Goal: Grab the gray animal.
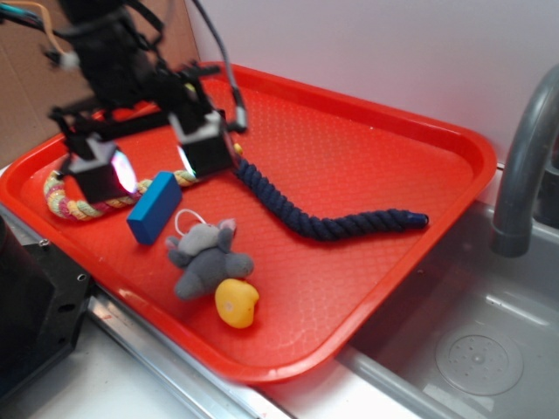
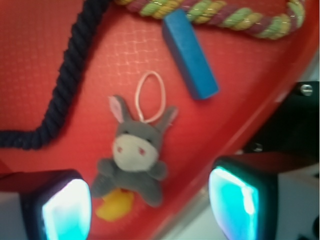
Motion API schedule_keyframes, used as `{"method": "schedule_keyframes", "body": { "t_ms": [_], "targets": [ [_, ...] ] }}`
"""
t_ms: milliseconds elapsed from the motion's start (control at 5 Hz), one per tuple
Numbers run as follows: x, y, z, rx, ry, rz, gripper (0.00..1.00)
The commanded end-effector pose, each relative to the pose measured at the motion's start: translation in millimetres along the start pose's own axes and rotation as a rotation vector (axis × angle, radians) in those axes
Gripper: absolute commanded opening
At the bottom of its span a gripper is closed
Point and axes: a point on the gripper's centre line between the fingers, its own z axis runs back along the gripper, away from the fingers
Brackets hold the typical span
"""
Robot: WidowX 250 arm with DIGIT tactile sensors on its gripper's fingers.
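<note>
White wall behind, steel sink [image 1: 476, 349] with gray faucet [image 1: 524, 166] at right, red tray [image 1: 367, 166] resting on the counter [image 1: 52, 397]. Task judged barely begun: gripper [image 1: 153, 157] raised above the tray's far-left part, pads spread wide apart, pinching nothing, hanging clear of every toy. Gray animal [image 1: 205, 259] untouched, lying face up near the tray's front rim, white string loop [image 2: 151, 95] trailing from its head; in the wrist view, roughly between the two glowing fingertips [image 2: 65, 210] but well below them. Left to do, by the look of it: descend, straddle the plush body, close, lift. Tray contents: gray animal, yellow duck [image 1: 236, 303] touching its lower side, blue block [image 1: 154, 207] just beside the loop, dark blue rope [image 1: 323, 214] snaking across the middle, multicolored rope [image 1: 74, 201] along the left rim. Sink basin holding nothing visible.
</note>
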Motion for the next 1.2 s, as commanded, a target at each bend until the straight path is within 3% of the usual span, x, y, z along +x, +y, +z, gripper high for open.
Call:
{"method": "schedule_keyframes", "body": {
  "t_ms": [0, 400, 600, 800, 1000],
  "targets": [
    [14, -11, -18, -0.026, 0.040, -0.032, 1.00],
    [26, 2, -59, 0.094, 0.096, -0.047, 1.00],
    [32, 1, -73, 0.140, 0.103, -0.046, 0.32],
    [33, 1, -75, 0.134, 0.101, -0.036, 0.00],
    [38, -3, -62, 0.143, 0.086, -0.144, 0.00]
  ]
}}
